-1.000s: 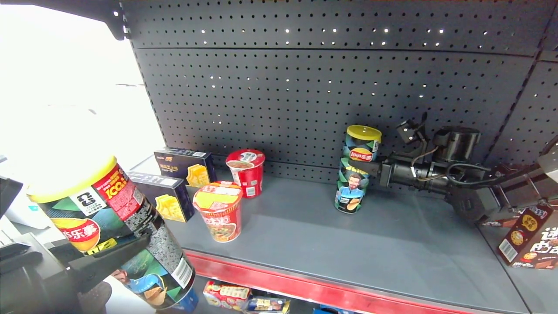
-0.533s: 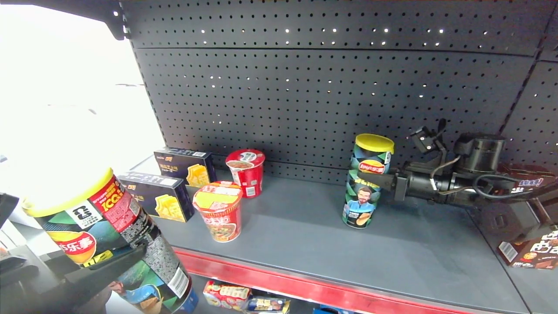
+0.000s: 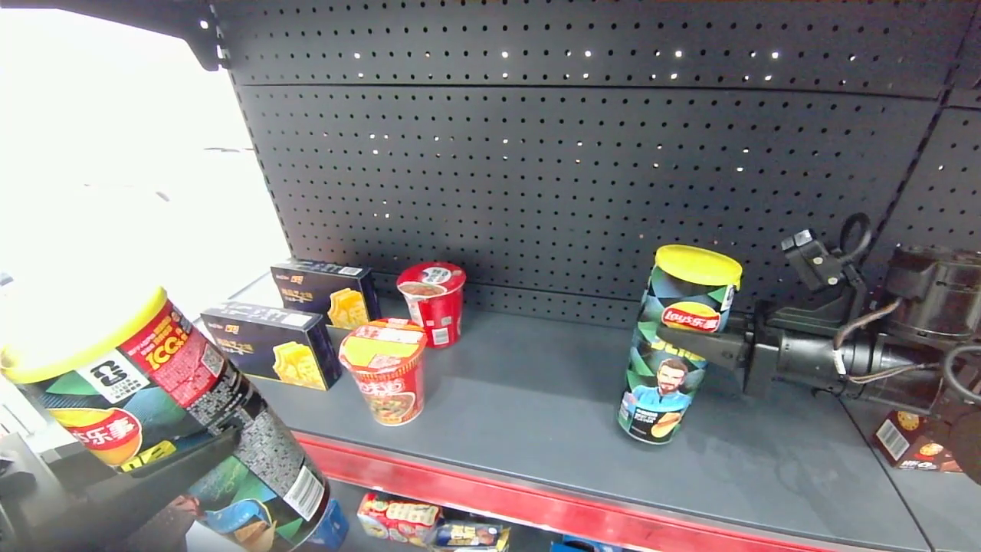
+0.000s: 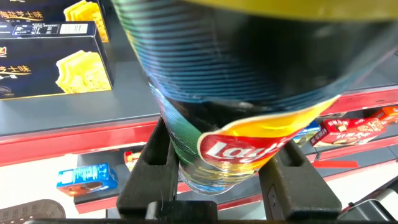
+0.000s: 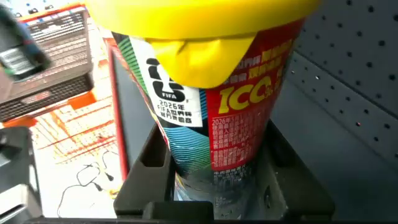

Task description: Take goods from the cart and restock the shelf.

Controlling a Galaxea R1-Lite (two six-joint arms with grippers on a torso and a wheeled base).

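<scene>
Restocking looks midway: right gripper (image 3: pixel 690 341) is clamped on a chip can (image 3: pixel 661 391) right of centre, at or just above the shelf (image 3: pixel 521 414) and not yet let go, while left gripper (image 3: pixel 188 454) grasps a second chip can (image 3: pixel 146 376) at lower left, short of the shelf

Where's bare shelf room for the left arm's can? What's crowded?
Widest bare patch for the left chip can: shelf between the front noodle cup and the right chip can, pegboard to red lip. Smaller: front strip between that can and the brown box, near the right arm. Crowded: left end, two blue boxes, rear cup.
</scene>
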